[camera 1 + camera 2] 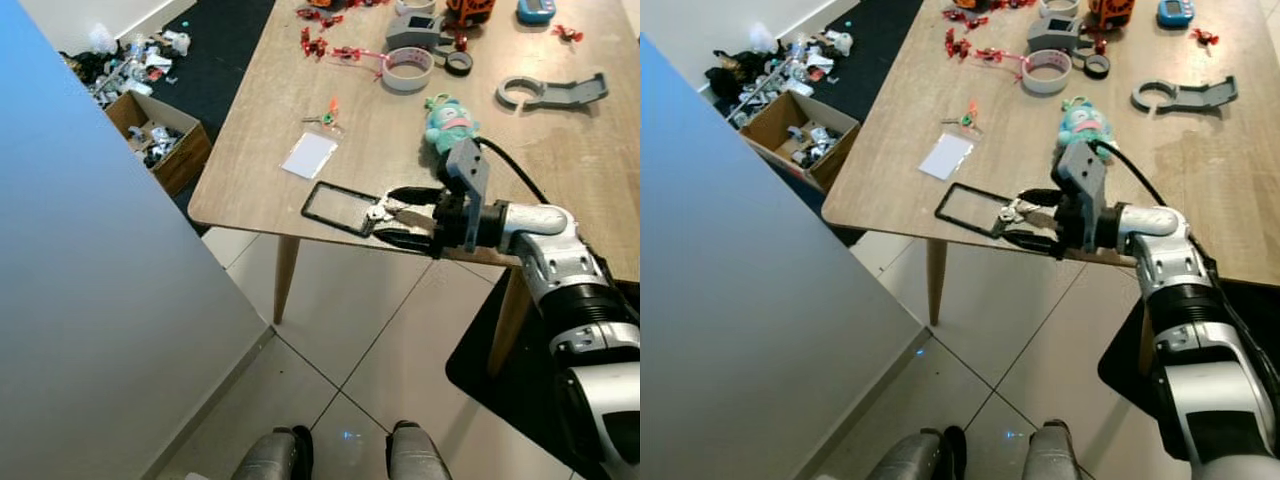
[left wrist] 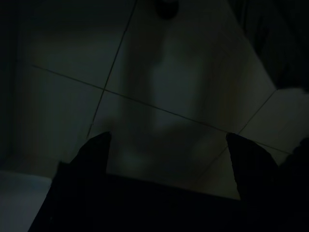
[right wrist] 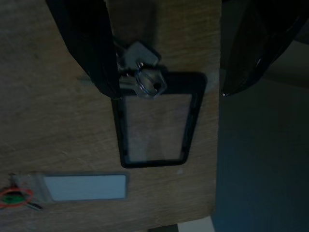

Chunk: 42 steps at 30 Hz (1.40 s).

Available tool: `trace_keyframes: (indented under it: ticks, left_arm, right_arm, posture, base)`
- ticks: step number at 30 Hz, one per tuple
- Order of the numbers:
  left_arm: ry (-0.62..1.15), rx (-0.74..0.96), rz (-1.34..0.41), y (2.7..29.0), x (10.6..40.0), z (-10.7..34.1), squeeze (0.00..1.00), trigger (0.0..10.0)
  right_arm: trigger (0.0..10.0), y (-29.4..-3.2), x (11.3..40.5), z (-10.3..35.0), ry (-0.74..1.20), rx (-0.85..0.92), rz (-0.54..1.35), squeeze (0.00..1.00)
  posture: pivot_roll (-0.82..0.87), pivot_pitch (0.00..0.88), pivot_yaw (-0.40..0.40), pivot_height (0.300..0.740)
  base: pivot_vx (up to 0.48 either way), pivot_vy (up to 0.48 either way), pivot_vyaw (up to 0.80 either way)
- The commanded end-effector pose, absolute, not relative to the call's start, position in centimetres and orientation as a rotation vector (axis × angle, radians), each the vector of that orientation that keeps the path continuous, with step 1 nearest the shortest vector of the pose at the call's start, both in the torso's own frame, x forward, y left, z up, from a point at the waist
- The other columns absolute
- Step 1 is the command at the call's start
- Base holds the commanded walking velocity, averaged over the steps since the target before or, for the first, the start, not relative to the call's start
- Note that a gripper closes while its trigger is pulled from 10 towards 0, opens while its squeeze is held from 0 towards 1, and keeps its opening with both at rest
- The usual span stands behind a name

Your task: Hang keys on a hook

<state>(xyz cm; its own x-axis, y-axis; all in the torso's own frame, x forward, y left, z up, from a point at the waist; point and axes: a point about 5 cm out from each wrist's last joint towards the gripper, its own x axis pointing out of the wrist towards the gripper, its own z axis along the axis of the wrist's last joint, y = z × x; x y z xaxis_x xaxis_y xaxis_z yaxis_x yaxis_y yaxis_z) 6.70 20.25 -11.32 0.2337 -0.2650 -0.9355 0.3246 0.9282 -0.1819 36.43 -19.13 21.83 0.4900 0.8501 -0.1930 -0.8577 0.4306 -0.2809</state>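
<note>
A small bunch of silver keys (image 1: 383, 211) lies at the front edge of the wooden table (image 1: 260, 190), on the near end of a flat black rectangular frame (image 1: 335, 207). My right gripper (image 1: 388, 213) is open at that edge. In the right wrist view, one black finger (image 3: 91, 43) lies over the tabletop touching the keys (image 3: 140, 72), while the other finger (image 3: 251, 48) hangs past the table's edge. The frame (image 3: 154, 121) stretches away from the keys. My left gripper (image 2: 168, 140) hangs idle and open over dim floor tiles.
A white card (image 1: 310, 155), a tape roll (image 1: 408, 70), a teal plush toy (image 1: 450, 122) and a grey tool (image 1: 550, 92) lie on the table. A pale blue-grey wall (image 1: 80, 260) rises at left, with a cardboard box (image 1: 160, 135) beyond it. A black mat (image 1: 500, 360) lies under the table.
</note>
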Motion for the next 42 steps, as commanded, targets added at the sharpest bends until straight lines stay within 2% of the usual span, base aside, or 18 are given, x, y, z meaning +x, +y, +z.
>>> trace_keyframes:
  ticks: [1, 17, 18, 19, 20, 23, 24, 27, 28, 30, 31, 42]
  left_arm:
    - [1.329, 0.048, -0.419, 20.0, 4.8, -11.7, 0.0, 10.0]
    - [1.328, 0.047, -0.415, 20.7, 4.6, -11.5, 0.0, 10.0]
    - [1.328, 0.047, -0.413, 20.8, 4.6, -11.5, 0.0, 10.0]
    - [1.328, 0.047, -0.412, 20.9, 4.6, -11.5, 0.0, 10.0]
    - [1.329, 0.047, -0.411, 21.0, 4.6, -11.5, 0.0, 10.0]
    - [1.332, 0.048, -0.408, 21.3, 4.5, -11.4, 0.0, 10.0]
    - [1.333, 0.048, -0.407, 21.4, 4.4, -11.4, 0.0, 10.0]
    - [1.335, 0.049, -0.405, 21.7, 4.3, -11.3, 0.0, 10.0]
    - [1.336, 0.049, -0.405, 21.8, 4.2, -11.3, 0.0, 10.0]
    - [1.336, 0.05, -0.406, 21.8, 4.2, -11.3, 0.0, 10.0]
    - [1.336, 0.05, -0.406, 21.9, 4.2, -11.3, 0.0, 10.0]
    - [1.336, 0.048, -0.404, 22.1, 4.1, -11.2, 0.0, 10.0]
  right_arm:
    - [10.0, -18.8, 36.4, 21.6, 0.037, -0.395, 1.093, 0.0]
    - [10.0, -20.1, 36.9, 21.9, 0.101, -0.493, 1.052, 0.0]
    - [7.8, -20.2, 36.9, 22.0, 0.1, -0.493, 1.052, 0.0]
    - [7.8, -20.2, 36.9, 22.1, 0.099, -0.493, 1.052, 0.0]
    - [5.4, -20.3, 36.9, 22.1, 0.098, -0.494, 1.052, 0.0]
    - [4.9, -20.4, 37.0, 22.2, 0.095, -0.495, 1.052, 0.0]
    - [4.2, -20.4, 37.0, 22.3, 0.092, -0.496, 1.05, 0.0]
    - [4.6, -20.4, 37.0, 22.4, 0.086, -0.497, 1.046, 0.0]
    - [5.5, -20.3, 37.1, 22.4, 0.076, -0.494, 1.04, 0.0]
    - [5.5, -20.3, 37.2, 22.5, 0.071, -0.491, 1.037, 0.0]
    - [10.0, -20.2, 37.2, 22.6, 0.064, -0.489, 1.036, 0.0]
    - [10.0, -19.9, 37.7, 23.5, 0.009, -0.483, 1.008, 0.0]
  posture:
    - [-0.08, 0.32, 0.138, 0.74]
    - [-0.08, 0.327, 0.142, 0.74]
    - [-0.08, 0.327, 0.142, 0.74]
    - [-0.08, 0.327, 0.142, 0.74]
    - [-0.07, 0.327, 0.143, 0.74]
    - [-0.07, 0.327, 0.143, 0.74]
    - [-0.07, 0.327, 0.143, 0.74]
    - [-0.07, 0.327, 0.143, 0.74]
    - [-0.07, 0.327, 0.143, 0.74]
    - [-0.07, 0.327, 0.143, 0.74]
    - [-0.07, 0.331, 0.146, 0.74]
    - [-0.06, 0.333, 0.146, 0.74]
  base:
    - [0.0, 0.0, 0.0]
    - [0.0, 0.0, 0.0]
    - [0.0, 0.0, 0.0]
    - [0.0, 0.0, 0.0]
    - [0.0, 0.0, 0.0]
    - [0.0, 0.0, 0.0]
    - [0.0, 0.0, 0.0]
    - [0.0, 0.0, 0.0]
    - [0.0, 0.0, 0.0]
    - [0.0, 0.0, 0.0]
    - [0.0, 0.0, 0.0]
    - [0.0, 0.0, 0.0]
